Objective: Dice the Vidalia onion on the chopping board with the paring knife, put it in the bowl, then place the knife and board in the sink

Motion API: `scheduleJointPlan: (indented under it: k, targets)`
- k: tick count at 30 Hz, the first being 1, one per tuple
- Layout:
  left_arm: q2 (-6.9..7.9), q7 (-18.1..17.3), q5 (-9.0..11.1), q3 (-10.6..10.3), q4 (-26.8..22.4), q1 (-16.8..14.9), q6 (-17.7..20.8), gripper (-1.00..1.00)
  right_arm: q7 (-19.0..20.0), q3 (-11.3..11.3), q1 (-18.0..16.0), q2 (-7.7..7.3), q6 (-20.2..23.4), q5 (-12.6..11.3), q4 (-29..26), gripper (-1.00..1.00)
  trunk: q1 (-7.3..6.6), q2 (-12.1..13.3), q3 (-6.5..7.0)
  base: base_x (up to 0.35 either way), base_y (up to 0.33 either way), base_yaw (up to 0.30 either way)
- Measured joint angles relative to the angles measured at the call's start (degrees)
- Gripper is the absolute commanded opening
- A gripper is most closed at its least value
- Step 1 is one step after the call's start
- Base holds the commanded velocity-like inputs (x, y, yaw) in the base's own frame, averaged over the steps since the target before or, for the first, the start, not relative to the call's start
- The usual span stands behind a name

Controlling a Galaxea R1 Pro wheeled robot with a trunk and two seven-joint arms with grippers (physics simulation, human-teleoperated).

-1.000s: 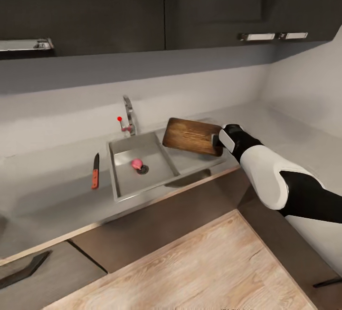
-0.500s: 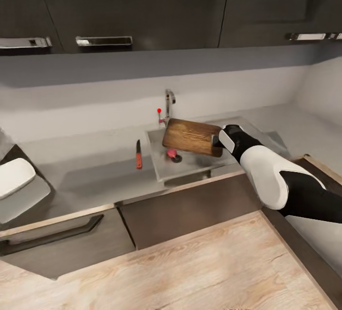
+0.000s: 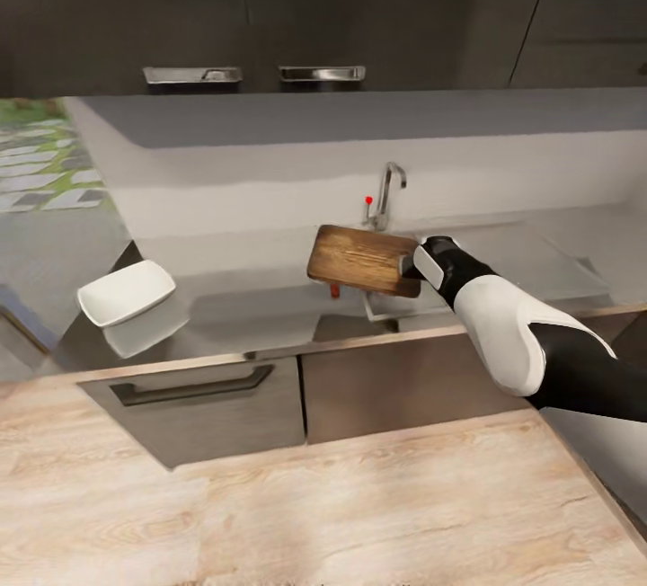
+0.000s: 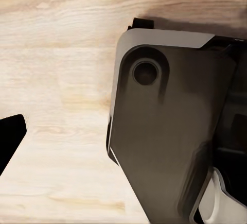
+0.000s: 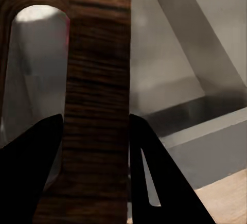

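Note:
My right gripper (image 3: 410, 264) is shut on the short edge of the brown chopping board (image 3: 362, 259) and holds it level above the countertop (image 3: 243, 309), in front of the sink (image 3: 388, 306). In the right wrist view the board (image 5: 98, 95) sits clamped between the two black fingers (image 5: 31, 172), beside its handle slot. The board covers most of the basin. The chrome tap (image 3: 387, 193) with its red knob rises behind it. A red handle end of the paring knife (image 3: 334, 290) peeks from under the board. The Vidalia onion is hidden. The white bowl (image 3: 126, 291) stands at the counter's left end. A black fingertip (image 4: 11, 139) of my left gripper hangs over the floor.
Dark wall cabinets (image 3: 270, 11) with steel handles hang above the counter. A drawer front with a dark handle (image 3: 193, 386) lies below the counter edge. Pale wood floor (image 3: 314, 514) spreads in front. The robot's dark base (image 4: 170, 131) is under the left wrist camera.
The head view has swung left along the counter, bringing the bowl into sight. The board stays in my right gripper, and it now covers the onion and most of the knife.

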Motion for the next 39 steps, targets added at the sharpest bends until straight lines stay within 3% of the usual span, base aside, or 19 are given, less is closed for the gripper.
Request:
scheduleJointPlan:
  k: [8,20,24,36,39]
  targets:
    - [0.01,0.0,0.01,0.0,0.0,0.0,-0.07,1.0,-0.02,0.02,0.0,0.16,0.0,-0.08,0.09,-1.0,-0.02,0.0,0.0,-0.029,0.279,0.265]
    - [0.35,0.0,0.0,0.0,-0.07,-0.02,-0.17,1.0,0.02,0.0,0.01,0.61,0.02,0.18,0.14,-1.0,-0.03,-0.01,0.0,0.094,0.29,0.014]
    - [0.29,0.05,0.01,0.0,-0.07,-0.01,-0.17,1.0,-0.1,-0.01,0.0,0.57,0.01,3.38,0.24,-1.0,-0.04,-0.01,0.0,0.186,0.234,0.0]
    - [0.14,0.07,-0.01,-0.02,-0.08,-0.01,-0.23,1.0,0.44,-0.12,-0.01,0.65,0.14,4.17,0.46,-1.0,-0.02,-0.02,0.0,0.074,0.074,0.0]
    - [0.07,0.05,-0.01,-0.01,-0.07,-0.02,-0.25,1.0,2.49,0.3,0.01,0.95,0.24,4.68,0.84,-1.0,-0.02,-0.01,-0.01,0.001,0.001,0.0]
